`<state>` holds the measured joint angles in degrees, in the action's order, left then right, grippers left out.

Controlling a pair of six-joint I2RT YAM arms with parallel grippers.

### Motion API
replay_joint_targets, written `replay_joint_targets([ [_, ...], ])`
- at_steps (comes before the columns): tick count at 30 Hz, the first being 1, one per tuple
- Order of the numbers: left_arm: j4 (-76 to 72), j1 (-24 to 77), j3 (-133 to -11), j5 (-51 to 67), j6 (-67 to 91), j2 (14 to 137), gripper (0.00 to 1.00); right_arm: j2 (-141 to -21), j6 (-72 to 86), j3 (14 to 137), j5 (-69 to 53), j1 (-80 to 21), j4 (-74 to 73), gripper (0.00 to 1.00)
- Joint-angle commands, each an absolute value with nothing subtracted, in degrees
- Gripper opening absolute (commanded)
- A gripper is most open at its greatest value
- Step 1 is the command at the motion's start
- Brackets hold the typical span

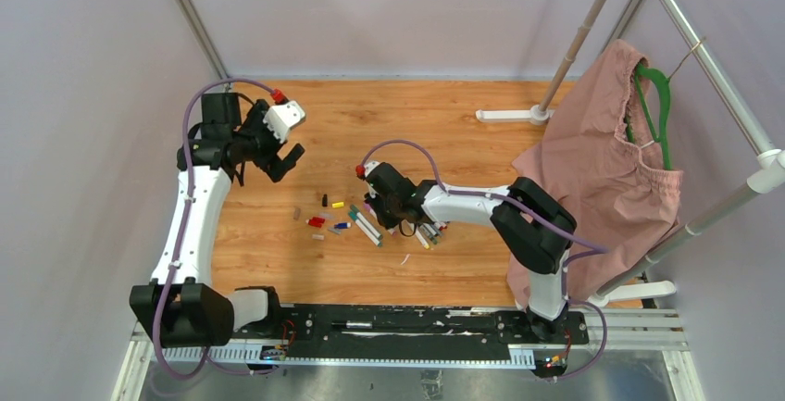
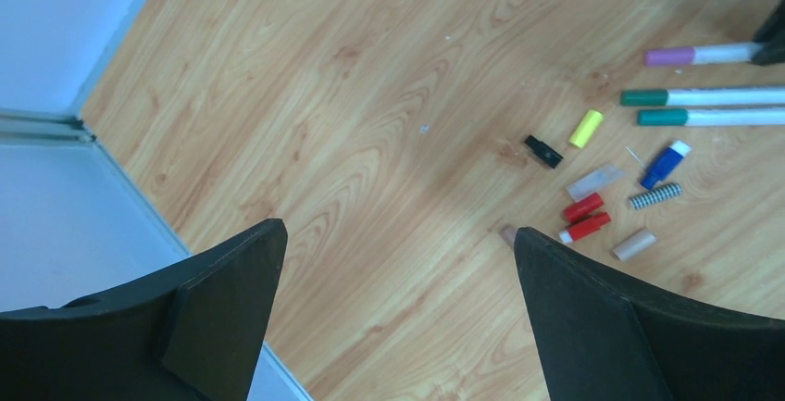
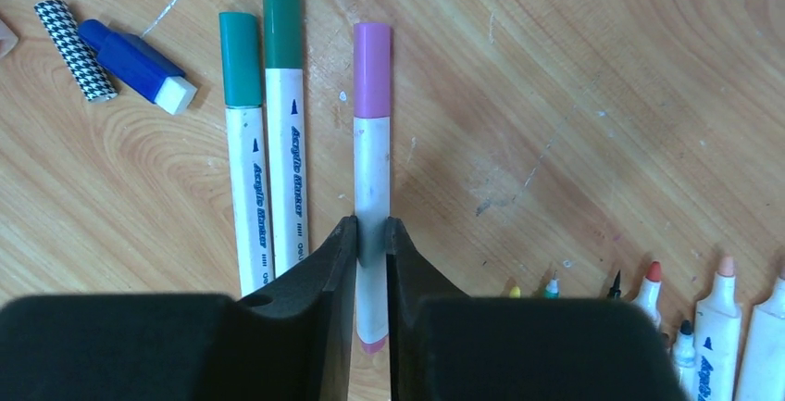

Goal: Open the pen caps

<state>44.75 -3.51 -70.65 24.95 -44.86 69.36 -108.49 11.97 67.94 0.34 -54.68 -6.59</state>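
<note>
I am pinching my right claw narrow around the white barrel of a marker lying flat on the counter — its purple cap is sitting on the far end. Green caps are sitting on two markers just beside it. My left claw is hanging wide, holding nothing — a yellow cap and a black cap are lying loose, near each other.
</note>
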Motion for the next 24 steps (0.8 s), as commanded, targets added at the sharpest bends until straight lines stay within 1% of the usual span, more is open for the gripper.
replay_joint_targets([
  [1,50.5,-3.9,-70.8,31.1,-48.8,68.7,1.0,-108.1,10.0,65.2,3.2,-55.5,-8.7,0.1],
  [3,53.9,-3.9,-69.5,33.5,-53.0,68.3,0.96,-106.1,9.9,64.4,2.5,-55.4,-8.4,0.05],
  [4,55.1,-3.9,-68.1,34.2,-55.6,67.8,0.95,-104.9,10.2,64.0,2.4,-55.3,-8.4,0.01],
  [5,56.0,-3.9,-66.5,34.4,-58.5,66.6,0.95,-103.2,10.6,63.5,1.4,-55.1,-8.4,0.0],
  [7,56.2,-3.9,-63.2,34.0,-63.0,64.3,0.97,-100.2,12.0,62.8,-2.4,-54.2,-8.3,0.0],
  [10,56.2,-3.8,-58.6,35.1,-70.5,59.6,0.97,-97.1,14.2,62.8,-10.9,-52.1,-8.3,0.0],
  [12,56.1,-2.9,-54.9,35.9,-78.2,55.5,0.97,-95.5,15.7,63.3,-16.4,-50.7,-8.8,0.0],
  [15,56.0,2.4,-50.4,33.6,-84.9,49.8,1.0,-93.8,15.9,64.9,-21.7,-50.3,-11.4,0.0],
  [18,55.9,8.1,-49.0,32.0,-87.3,46.5,1.0,-92.6,16.5,67.1,-26.3,-50.2,-13.5,0.0],
  [21,55.9,13.4,-48.8,30.8,-90.0,45.6,1.0,-93.1,18.8,69.4,-33.9,-50.3,-14.1,0.0],
  [24,54.4,17.1,-48.8,29.1,-91.6,46.6,1.0,-94.1,21.9,71.8,-38.3,-50.3,-14.1,0.0],
])
